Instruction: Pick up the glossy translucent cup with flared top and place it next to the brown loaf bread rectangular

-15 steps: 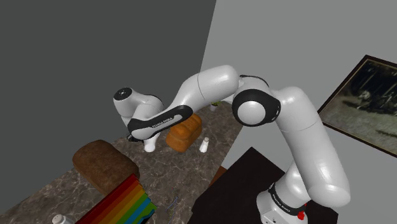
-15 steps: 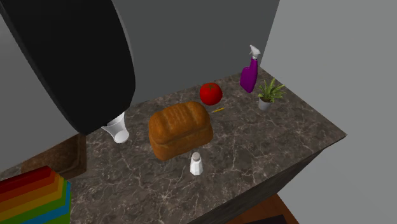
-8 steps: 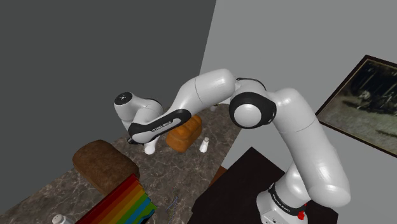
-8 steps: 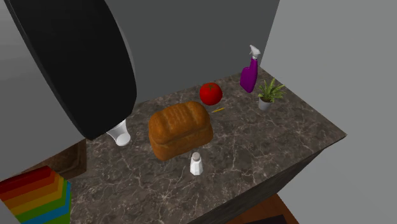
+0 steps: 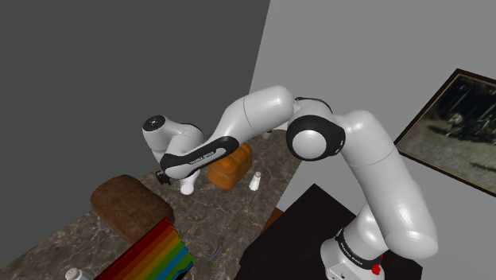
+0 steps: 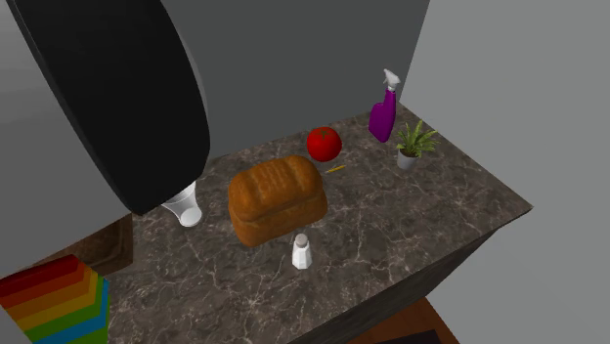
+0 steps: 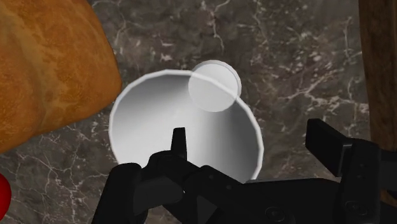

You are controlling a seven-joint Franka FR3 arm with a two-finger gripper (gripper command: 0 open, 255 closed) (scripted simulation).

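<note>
One white Franka arm with dark joints is reaching out over one dark marbled tabletop, veined in white. One framed picture is hanging on the wall at the shoulder view's right. One dark brown rounded block with a rough surface is sitting at the tabletop's near end in the shoulder view. Beside it, one stack of rainbow-striped layers is lying flat.

One brown rectangular loaf with a domed, ridged, crusty top is lying mid-tabletop. One purple spray bottle with a white trigger head is standing at the far corner. One glossy red tomato, round, is sitting behind the loaf.

One cup, drawn glossy white-grey with a wide flared rim and a small round base, is standing on the tabletop just beside the loaf, at the second exterior view's left of it. Contact between the two cannot be told.

One black pincer is hanging over the cup with its fingers spread wide. One finger is pointing into the cup's mouth, the other is sitting outside the rim, and neither is clasping it.

One small green potted plant in a white pot is standing by the bottle. One small white shaker is standing in front of the loaf.
</note>
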